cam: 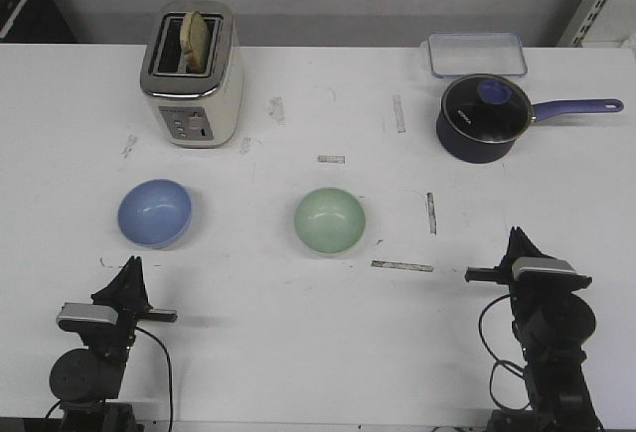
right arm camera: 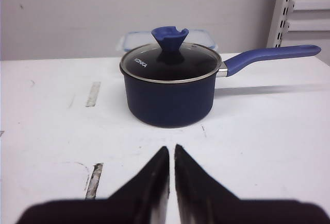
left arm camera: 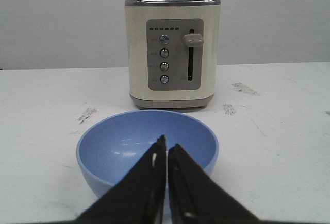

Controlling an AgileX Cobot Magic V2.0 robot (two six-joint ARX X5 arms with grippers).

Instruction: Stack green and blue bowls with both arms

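The blue bowl [cam: 154, 213] rests upright on the white table at the left; the green bowl [cam: 329, 220] sits apart from it near the middle. My left gripper [cam: 131, 265] hangs shut and empty just short of the blue bowl, which fills the left wrist view [left arm camera: 147, 147] behind the closed fingertips [left arm camera: 167, 145]. At the lower right my right gripper [cam: 519, 238] is shut with nothing in it, well to the right of the green bowl. In the right wrist view its tips [right arm camera: 171, 149] point at the saucepan, and no bowl shows there.
A cream toaster [cam: 192, 74] with bread in it stands at the back left, behind the blue bowl. A navy saucepan [cam: 482, 116] with a glass lid and long handle is at the back right, with a clear plastic box [cam: 476, 54] behind it. Tape marks dot the table.
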